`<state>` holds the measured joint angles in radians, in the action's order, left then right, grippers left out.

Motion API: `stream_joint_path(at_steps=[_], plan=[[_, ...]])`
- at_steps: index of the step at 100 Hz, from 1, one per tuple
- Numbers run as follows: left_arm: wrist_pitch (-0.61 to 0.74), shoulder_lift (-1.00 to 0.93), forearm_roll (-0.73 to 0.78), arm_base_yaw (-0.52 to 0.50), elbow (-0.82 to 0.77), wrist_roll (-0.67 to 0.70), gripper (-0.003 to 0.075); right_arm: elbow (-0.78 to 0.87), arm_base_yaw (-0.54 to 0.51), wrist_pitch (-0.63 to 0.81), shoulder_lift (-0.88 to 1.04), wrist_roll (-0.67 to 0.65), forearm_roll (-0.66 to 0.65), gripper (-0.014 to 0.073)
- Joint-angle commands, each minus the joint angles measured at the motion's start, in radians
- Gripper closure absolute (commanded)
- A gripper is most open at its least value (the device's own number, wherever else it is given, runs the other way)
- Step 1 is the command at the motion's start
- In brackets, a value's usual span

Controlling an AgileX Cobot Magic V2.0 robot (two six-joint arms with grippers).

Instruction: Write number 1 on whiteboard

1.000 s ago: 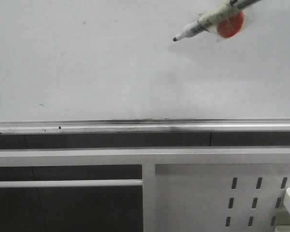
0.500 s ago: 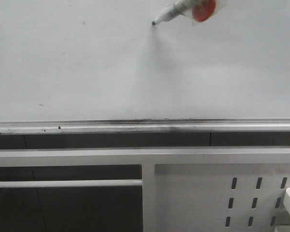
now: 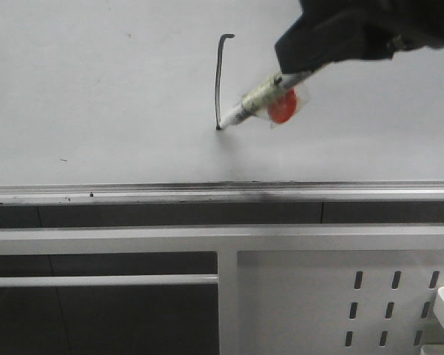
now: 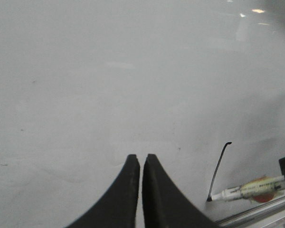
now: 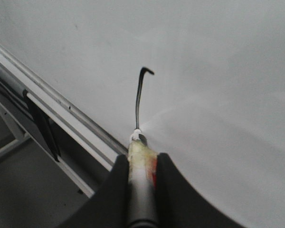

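Front view: the whiteboard fills the upper part of the frame, with its silver tray rail along the lower edge. The number 1 sits a bit right of the board's middle, well above the rail: a thin dark stroke with a small hook at the top. The marker leans down from the right so only its tip meets the board, right at the foot of the stroke, which is why the line ends there. The right tool is just a dark mass near the board's upper right here, so its grip isn't readable from this angle. An orange blob wrapped in clear tape is stuck to the marker barrel, probably added so it's easier to hold.

Left wrist view: the left tool has its two fingers pressed together with nothing between them, hanging off to the side of the stroke, out of the way I'd say. The 1 and marker show up near the rail.

Right wrist view: the right tool is clamped narrow around the marker barrel, tip on the board at the stroke's bottom end. Looks like the downstroke is still under way.
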<state>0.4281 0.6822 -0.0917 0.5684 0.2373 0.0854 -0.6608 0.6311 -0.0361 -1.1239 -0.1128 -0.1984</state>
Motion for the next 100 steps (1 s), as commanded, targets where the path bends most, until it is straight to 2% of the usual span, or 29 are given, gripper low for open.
stream_joint_path(at_steps=[1,19,31,41,52,62,80,86,100], plan=[[0.085,0.001,-0.006,-0.002,0.025,-0.001,0.074,-0.027,-0.008,0.095,-0.023,0.006,-0.012,0.0664],[0.083,0.001,-0.004,-0.002,0.025,-0.001,0.074,-0.027,0.007,0.142,-0.05,0.006,-0.001,0.0664],[0.081,0.001,0.018,-0.002,0.025,-0.001,0.074,-0.029,0.073,0.126,-0.012,0.006,-0.001,0.0664],[0.077,0.001,0.168,-0.002,0.025,0.005,0.0739,-0.039,0.137,0.059,0.03,0.006,-0.001,0.0664],[0.077,0.001,0.389,0.008,0.025,0.009,0.0732,-0.103,0.197,-0.135,0.039,0.006,-0.029,0.0664],[0.055,0.001,0.546,0.045,0.025,0.009,0.0656,-0.17,0.243,-0.281,0.037,0.006,-0.059,0.0664],[0.008,0.076,0.638,0.132,0.027,0.009,0.0512,-0.277,0.314,-0.396,0.034,0.006,-0.073,0.0664],[0.01,0.122,0.651,0.16,0.041,0.009,0.0484,-0.308,0.328,-0.432,0.022,0.006,-0.073,0.0664],[0.012,0.228,0.653,0.195,0.094,-0.014,0.0477,-0.346,0.356,-0.463,-0.004,0.006,-0.073,0.0664]])
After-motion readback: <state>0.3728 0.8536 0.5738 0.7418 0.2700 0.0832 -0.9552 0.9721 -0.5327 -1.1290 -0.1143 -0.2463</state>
